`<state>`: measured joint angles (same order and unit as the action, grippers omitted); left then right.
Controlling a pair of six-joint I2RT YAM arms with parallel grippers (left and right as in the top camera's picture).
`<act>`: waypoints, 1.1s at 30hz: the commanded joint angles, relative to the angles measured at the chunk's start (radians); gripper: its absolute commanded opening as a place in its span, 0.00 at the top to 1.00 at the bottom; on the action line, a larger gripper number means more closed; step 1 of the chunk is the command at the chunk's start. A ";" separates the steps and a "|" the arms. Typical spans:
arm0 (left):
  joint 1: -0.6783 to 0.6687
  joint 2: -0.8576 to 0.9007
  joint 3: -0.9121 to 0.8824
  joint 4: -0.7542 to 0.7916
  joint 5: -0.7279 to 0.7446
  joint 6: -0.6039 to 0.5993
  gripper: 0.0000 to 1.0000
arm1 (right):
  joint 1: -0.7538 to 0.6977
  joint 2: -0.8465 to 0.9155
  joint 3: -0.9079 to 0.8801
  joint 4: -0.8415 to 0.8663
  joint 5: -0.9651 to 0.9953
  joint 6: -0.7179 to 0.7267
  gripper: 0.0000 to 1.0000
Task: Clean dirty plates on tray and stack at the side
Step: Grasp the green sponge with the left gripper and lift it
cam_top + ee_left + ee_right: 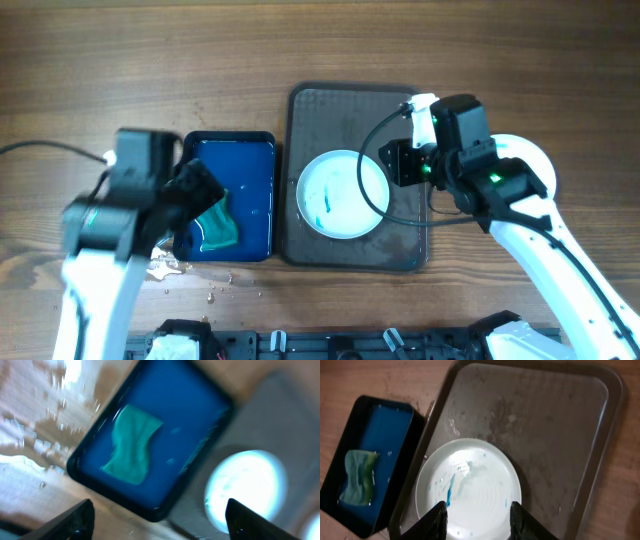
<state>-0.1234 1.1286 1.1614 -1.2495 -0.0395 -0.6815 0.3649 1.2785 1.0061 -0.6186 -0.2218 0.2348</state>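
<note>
**One streaked plate on the dark tray, both jaws open**

Overhead: on the wooden desk (100,60) lies a large dark brown-grey rectangular tray (355,115). It carries one round white plate (343,195) with blue streaks, in its left half. Just left of it stands a smaller glossy blue tray (250,160) with a crumpled green cloth (222,228) inside. The left gripper (205,190) hangs over the cloth. The right gripper (398,168) is at the right edge of the plate. A white round shape (535,160) beyond the right edge of the dark tray is partly hidden by the arm.

Left wrist: the jaws stand wide apart and hold nothing. The cloth lies below them in the blue tray.

Right wrist: the jaws are partly open above the near part of the plate and grip nothing.
</note>
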 commanded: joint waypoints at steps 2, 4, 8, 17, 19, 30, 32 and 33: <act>-0.005 0.333 -0.065 0.043 0.002 0.047 0.30 | 0.002 0.011 0.003 -0.072 -0.012 -0.022 0.59; -0.005 0.465 -0.065 0.090 -0.003 0.047 0.38 | 0.002 0.021 0.002 -0.087 -0.013 -0.022 0.58; -0.003 0.721 -0.065 0.180 -0.032 0.045 0.59 | 0.002 0.051 0.002 -0.089 -0.013 0.029 0.57; -0.004 0.681 -0.019 0.236 0.018 0.128 0.96 | 0.002 0.063 0.002 -0.097 -0.012 0.030 0.57; -0.004 0.599 0.008 0.220 0.031 0.129 0.96 | 0.002 0.063 0.002 -0.097 -0.001 0.031 0.58; -0.005 0.396 0.028 0.197 0.013 0.256 0.96 | 0.002 0.442 0.000 -0.008 0.068 0.046 0.58; -0.006 0.396 0.028 0.192 0.013 0.256 0.96 | 0.002 0.486 0.000 0.026 -0.039 -0.037 0.58; -0.006 0.396 0.028 0.190 0.013 0.257 0.96 | 0.002 0.498 0.000 0.037 -0.069 -0.056 0.58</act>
<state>-0.1234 1.5459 1.1667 -1.0546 -0.0277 -0.4496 0.3649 1.7359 1.0042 -0.6014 -0.1623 0.2638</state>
